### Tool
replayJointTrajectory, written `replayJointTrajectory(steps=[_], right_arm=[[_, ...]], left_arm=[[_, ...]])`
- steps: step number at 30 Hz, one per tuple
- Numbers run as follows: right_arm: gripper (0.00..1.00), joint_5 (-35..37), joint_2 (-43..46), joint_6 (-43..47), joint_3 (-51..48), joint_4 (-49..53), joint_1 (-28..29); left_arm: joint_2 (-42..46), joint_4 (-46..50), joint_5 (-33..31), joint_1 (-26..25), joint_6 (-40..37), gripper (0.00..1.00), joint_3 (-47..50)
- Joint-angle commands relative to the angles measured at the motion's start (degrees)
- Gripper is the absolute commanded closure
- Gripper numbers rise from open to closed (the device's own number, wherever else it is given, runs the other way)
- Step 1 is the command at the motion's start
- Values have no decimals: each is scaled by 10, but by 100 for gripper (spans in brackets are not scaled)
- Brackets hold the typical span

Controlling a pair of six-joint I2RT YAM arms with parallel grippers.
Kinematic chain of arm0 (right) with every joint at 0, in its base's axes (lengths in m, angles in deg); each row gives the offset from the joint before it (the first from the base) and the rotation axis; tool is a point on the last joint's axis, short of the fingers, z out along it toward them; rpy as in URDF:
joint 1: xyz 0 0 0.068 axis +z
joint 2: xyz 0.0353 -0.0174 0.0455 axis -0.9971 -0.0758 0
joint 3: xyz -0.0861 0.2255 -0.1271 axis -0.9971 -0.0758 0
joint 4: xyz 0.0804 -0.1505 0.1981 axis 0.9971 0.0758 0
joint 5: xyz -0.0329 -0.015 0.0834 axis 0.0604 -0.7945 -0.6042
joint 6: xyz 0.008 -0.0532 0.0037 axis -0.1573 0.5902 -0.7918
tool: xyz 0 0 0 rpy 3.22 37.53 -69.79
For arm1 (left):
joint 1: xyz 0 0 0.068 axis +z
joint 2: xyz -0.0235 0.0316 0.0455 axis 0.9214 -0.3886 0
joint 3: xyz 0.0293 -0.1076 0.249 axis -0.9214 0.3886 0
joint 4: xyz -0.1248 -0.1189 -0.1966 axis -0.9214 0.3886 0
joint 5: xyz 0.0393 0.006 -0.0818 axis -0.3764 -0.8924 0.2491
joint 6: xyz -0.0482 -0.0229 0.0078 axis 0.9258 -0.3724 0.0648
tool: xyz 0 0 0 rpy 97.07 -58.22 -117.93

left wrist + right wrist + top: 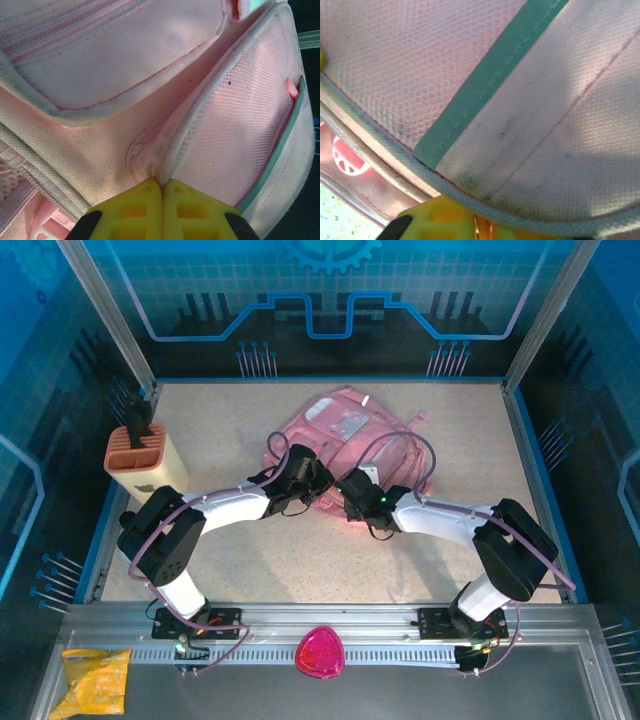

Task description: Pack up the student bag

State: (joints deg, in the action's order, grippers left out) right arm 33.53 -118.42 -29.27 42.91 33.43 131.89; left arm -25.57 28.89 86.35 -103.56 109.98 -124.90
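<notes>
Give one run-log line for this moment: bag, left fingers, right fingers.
student bag lying on table | left fingers shut, pinching bag seam | right fingers at bag's piped edge, grip unclear

Looks like soft pink woven cloth, matt, all over the student bag (345, 425); up close reads as a fine diamond weave, faintly scuffed with grey marks. Open netting on the mesh pocket (240, 125), half see-through, edged by a smooth teal trim (485, 85) with a stitched line. Pale corded piping (470, 200), slightly grubby. Matt yellow moulded plastic on the left gripper (162, 182). Glossy white plastic on the arm shells (235, 508). Dull grey metal along the frame rail (330, 618). Speckled beige, matt and grainy, across the table (220, 430). Shiny faceted magenta plastic on the rounded triangle (320, 652); crinkled glossy yellow film on the packet (95, 680).
</notes>
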Motion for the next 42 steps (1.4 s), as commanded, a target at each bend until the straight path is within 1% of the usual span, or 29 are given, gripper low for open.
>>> replayJointTrajectory(steps=[1,6,9,12,16,20,22,25,28,31,33,35,36,38,39,42], right_arm=[[92,42,8,20,11,12,1],[98,48,45,10,-21,40,-7],[100,50,75,6,-51,55,-22],[100,35,101,8,-68,65,-50],[100,26,125,35,-77,70,-84],[100,18,135,54,-77,75,-106],[100,6,139,68,-79,72,-103],[100,-5,143,82,-86,68,-84],[100,-41,136,83,-87,45,-46],[100,-77,108,56,-64,22,-8],[100,-94,82,34,-40,-14,14],[100,-81,48,15,1,-13,33],[100,-73,33,3,18,-7,37],[100,-73,15,-4,32,-10,39],[100,-74,11,-6,30,-18,40],[100,-74,8,-10,22,-27,41]], left_arm=[[19,38,-13,1,-30,100,-17],[18,60,-19,18,-52,100,-20],[23,75,-35,27,-75,100,-26],[18,105,-37,39,-99,100,-46],[21,124,-51,54,-131,100,-57],[17,138,-40,71,-157,100,-74],[13,140,-40,76,-162,100,-79],[4,139,-30,87,-171,100,-92],[-15,131,-6,96,-190,100,-117],[-44,105,31,110,-210,100,-146],[-70,101,66,125,-226,100,-179],[-86,123,92,140,-228,92,-206],[-81,124,106,146,-229,84,-204],[-50,112,105,146,-225,64,-169],[-29,103,108,146,-211,57,-143],[26,70,127,140,-152,46,-61]])
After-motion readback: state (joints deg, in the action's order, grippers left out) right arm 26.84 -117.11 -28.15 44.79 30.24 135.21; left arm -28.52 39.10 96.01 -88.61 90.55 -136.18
